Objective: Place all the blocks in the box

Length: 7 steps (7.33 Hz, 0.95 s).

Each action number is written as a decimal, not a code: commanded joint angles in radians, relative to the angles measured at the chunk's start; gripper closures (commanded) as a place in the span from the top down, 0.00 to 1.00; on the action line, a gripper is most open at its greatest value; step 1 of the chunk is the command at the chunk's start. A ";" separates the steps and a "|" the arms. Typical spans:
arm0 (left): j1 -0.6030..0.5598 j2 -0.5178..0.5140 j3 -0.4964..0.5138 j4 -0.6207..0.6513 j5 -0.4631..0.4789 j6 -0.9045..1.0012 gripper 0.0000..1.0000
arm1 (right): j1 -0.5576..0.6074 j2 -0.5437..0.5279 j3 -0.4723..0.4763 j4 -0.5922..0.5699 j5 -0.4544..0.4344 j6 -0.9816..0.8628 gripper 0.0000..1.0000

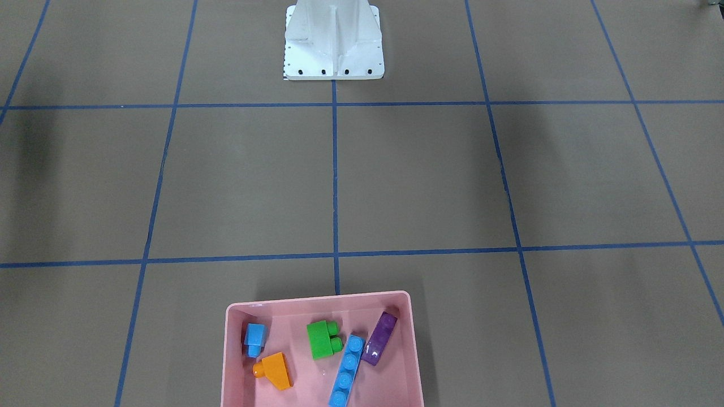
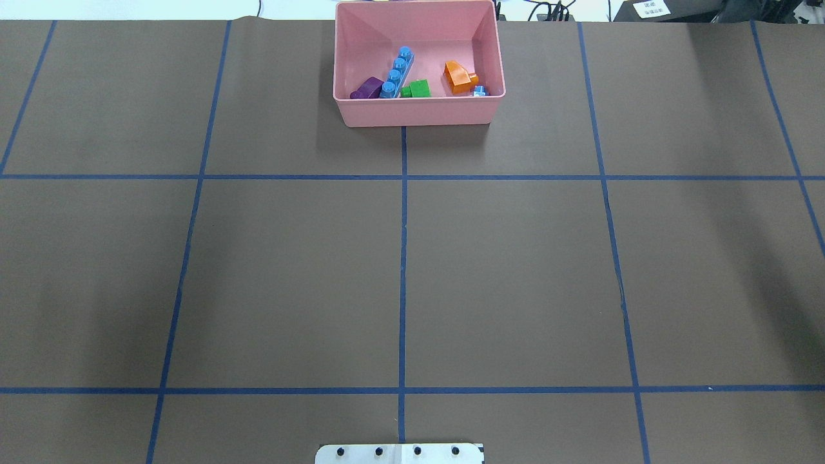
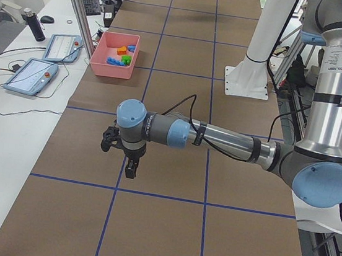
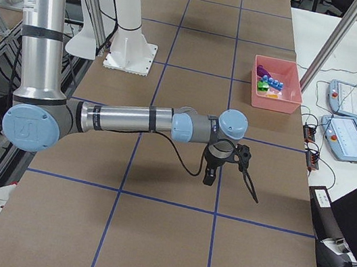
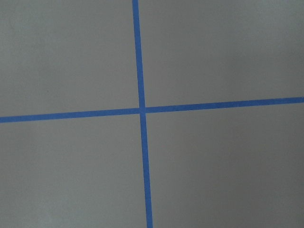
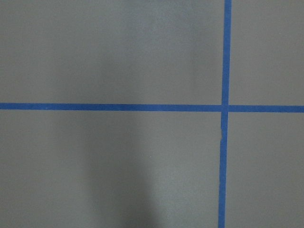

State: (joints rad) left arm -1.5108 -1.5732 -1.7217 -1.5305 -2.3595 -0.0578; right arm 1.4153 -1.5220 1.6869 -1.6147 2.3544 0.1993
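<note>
Though fingers touch nothing, their opening is unclear.

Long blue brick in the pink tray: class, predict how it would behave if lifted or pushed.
The long blue brick looks like hard moulded plastic, so probably stiff and light. Its flat sides suggest sliding, not rolling. Pushed at one end, it would likely pivot against the purple brick.

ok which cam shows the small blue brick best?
Exterior front-facing: the small blue brick lies fully visible in the box. Overhead, the box's near wall hides most of it; side views show it tiny; wrist cameras miss it.
</note>
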 commanded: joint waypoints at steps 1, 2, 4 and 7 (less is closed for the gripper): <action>0.000 0.083 -0.109 -0.023 0.018 0.001 1.00 | 0.001 -0.023 0.014 -0.001 -0.015 0.000 1.00; 0.000 0.088 -0.114 -0.025 0.017 0.001 1.00 | -0.001 -0.018 0.014 -0.001 -0.020 0.002 1.00; 0.003 0.085 -0.104 -0.028 0.006 0.001 1.00 | -0.001 -0.018 0.020 0.001 -0.020 -0.001 1.00; 0.001 0.085 -0.105 -0.028 0.003 0.001 1.00 | -0.001 -0.021 0.037 0.001 -0.021 -0.003 1.00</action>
State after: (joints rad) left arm -1.5088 -1.4880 -1.8252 -1.5584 -2.3551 -0.0568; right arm 1.4143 -1.5416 1.7203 -1.6138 2.3341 0.1970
